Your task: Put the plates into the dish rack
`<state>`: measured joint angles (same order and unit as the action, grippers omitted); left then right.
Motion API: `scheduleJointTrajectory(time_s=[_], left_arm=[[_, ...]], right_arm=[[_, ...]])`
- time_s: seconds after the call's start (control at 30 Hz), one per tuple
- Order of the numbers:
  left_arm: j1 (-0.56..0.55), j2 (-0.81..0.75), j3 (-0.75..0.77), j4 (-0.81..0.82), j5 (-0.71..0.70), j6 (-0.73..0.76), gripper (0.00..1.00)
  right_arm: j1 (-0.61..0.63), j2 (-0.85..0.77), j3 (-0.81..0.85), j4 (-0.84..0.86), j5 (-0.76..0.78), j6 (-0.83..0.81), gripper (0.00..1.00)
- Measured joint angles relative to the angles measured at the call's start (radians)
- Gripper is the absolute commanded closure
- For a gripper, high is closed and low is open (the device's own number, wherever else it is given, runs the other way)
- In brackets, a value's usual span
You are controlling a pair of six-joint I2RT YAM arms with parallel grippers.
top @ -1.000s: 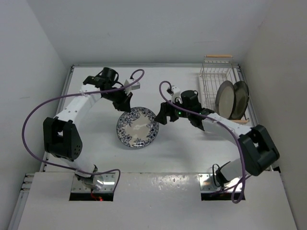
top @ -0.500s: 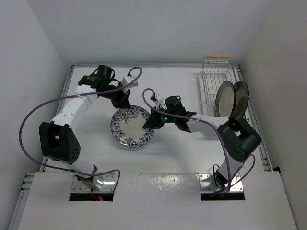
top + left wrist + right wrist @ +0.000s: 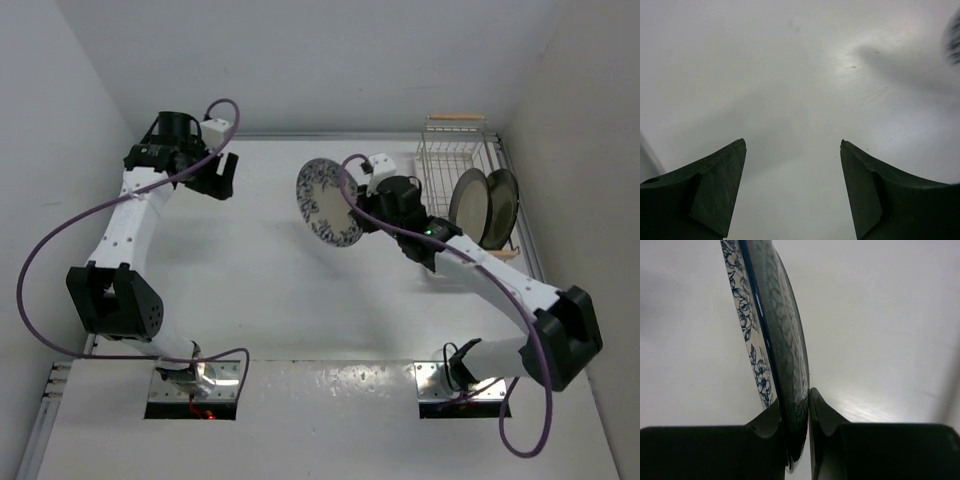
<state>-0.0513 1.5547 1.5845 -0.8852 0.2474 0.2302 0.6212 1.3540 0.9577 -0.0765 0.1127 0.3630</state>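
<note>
On the far left of the table (image 3: 250,290), up near the back wall, the left tool (image 3: 220,180) hangs over bare white surface. The left wrist view settles its state: two dark fingers (image 3: 715,195) spread wide apart, nothing between them, only table showing through the gap. That tool is released and holding nothing.

Moving to the middle, here is plate number one, the blue floral plate (image 3: 325,203). It is tipped steeply up rather than lying flat, with its patterned face turned toward the left side. The right tool (image 3: 358,207) has it by the right-hand rim. The right wrist view looks along the plate edge-on. One finger (image 3: 765,432) presses the flowered face, the other presses the textured back, and the rim is pinched tight between them. So that tool is clenched firmly on the plate. The plate sits left of the dish rack (image 3: 440,165), near it but apart from it.

On to the right side: one rack, white wire, running lengthwise along the right wall. The wooden handle (image 3: 455,118) at its far end is plain to see. At the near end only a sliver of wood peeks out. Two more plates stand on edge inside the rack's near half, the first cream plate (image 3: 466,207) and the second cream plate (image 3: 501,205). They lean side by side and overlap, both dark-rimmed. I cannot tell from here which rim carries the pale patches.

The count is three plates: one in the right tool, two racked.
</note>
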Motion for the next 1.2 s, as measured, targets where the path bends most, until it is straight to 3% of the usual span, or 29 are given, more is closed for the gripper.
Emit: scheduleJointTrajectory(time_s=[0.17,0.33,0.53,0.87,1.2], left_arm=[[0.077,-0.016,-0.013,0.02,-0.087,-0.058,0.2],[0.097,-0.04,-0.047,0.028,-0.082,-0.078,0.2],[0.097,-0.04,-0.057,0.031,-0.069,-0.085,0.2],[0.106,-0.04,-0.072,0.035,-0.056,-0.085,0.2],[0.107,-0.044,-0.085,0.038,-0.051,-0.085,0.2]], right_arm=[[-0.014,-0.152,0.083,-0.032,0.33,-0.14,1.0],[-0.018,-0.257,0.095,0.081,0.638,-0.365,1.0],[-0.059,-0.283,0.065,0.172,0.844,-0.522,1.0],[-0.219,-0.316,-0.071,-0.023,0.793,-0.406,1.0],[-0.384,-0.323,-0.111,-0.192,0.555,-0.182,1.0]])
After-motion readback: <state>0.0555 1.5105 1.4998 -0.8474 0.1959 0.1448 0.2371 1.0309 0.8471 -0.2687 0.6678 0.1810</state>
